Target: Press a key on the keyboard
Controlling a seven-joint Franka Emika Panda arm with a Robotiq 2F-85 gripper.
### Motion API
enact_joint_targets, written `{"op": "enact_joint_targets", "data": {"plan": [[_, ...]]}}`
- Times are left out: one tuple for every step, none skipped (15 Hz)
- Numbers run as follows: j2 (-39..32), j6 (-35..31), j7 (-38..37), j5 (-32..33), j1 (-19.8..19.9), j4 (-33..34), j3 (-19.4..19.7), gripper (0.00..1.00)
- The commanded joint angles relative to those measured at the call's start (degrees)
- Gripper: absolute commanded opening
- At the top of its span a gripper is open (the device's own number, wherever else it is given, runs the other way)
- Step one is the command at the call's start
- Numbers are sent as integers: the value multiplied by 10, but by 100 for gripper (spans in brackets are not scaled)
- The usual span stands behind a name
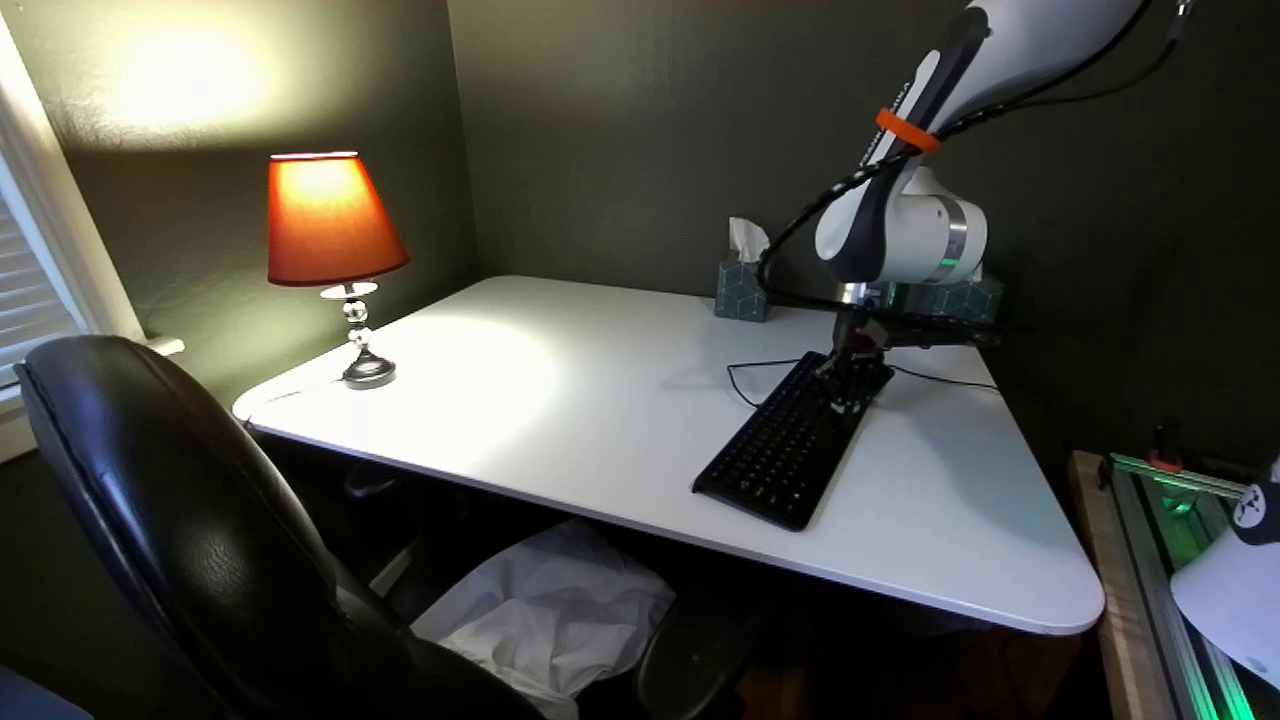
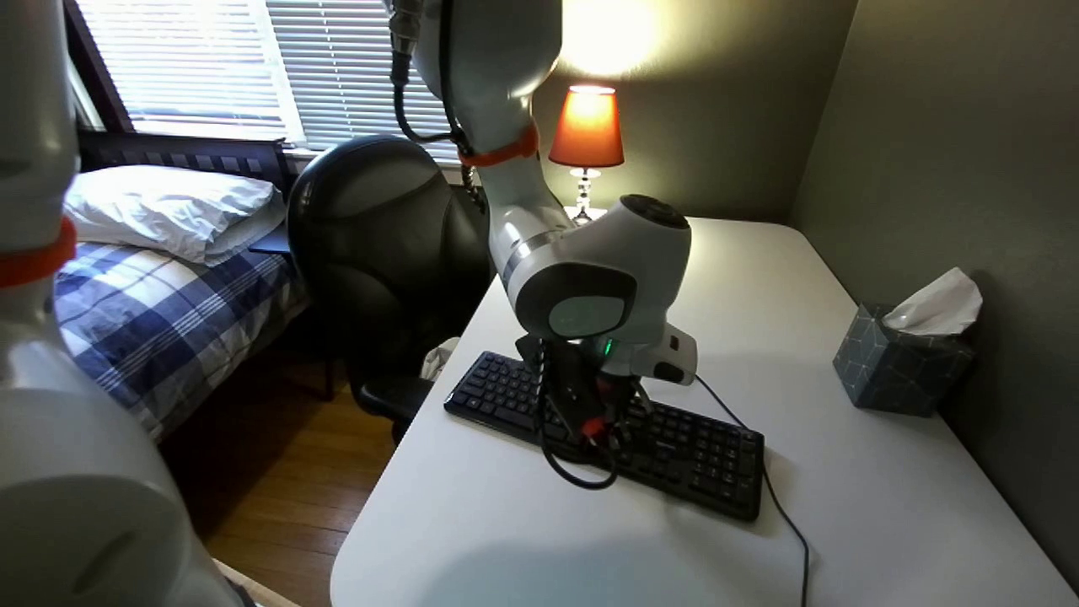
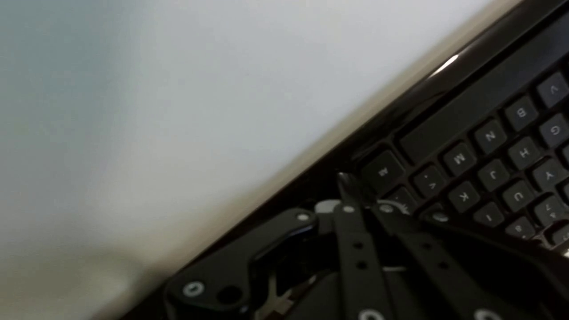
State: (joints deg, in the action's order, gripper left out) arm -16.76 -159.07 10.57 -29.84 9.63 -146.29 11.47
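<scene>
Your black metal claw (image 3: 355,186), pressed together, has the long flat black keyboard (image 1: 783,447) under it; contact unclear. Center over the squarish dark Alt key (image 3: 383,171) just beside, push straight down.

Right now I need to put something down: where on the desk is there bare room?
The widest free patch of desk lies between lamp and keyboard; a smaller one between the keyboard and the desk's edge farthest from the lamp. It's crowded over the keyboard, where the gripper hangs, and towards the wall, with the cable and tissue boxes.
</scene>
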Motion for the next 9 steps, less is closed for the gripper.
{"op": "enact_joint_targets", "data": {"plan": [[-20, -11, 2, 3, -3, 12, -2, 0], [-21, -11, 2, 4, -3, 12, -2, 0], [-22, -10, 1, 4, -3, 13, -2, 0], [-23, -10, 1, 4, -3, 14, -2, 0], [-25, -9, -1, 6, -4, 16, -1, 0], [-27, -7, -1, 6, -4, 17, -1, 0], [-28, -8, -2, 6, -4, 18, -1, 0], [-31, -6, -3, 7, -4, 20, -1, 0], [-33, -6, -4, 8, -5, 21, 0, 0]]}}
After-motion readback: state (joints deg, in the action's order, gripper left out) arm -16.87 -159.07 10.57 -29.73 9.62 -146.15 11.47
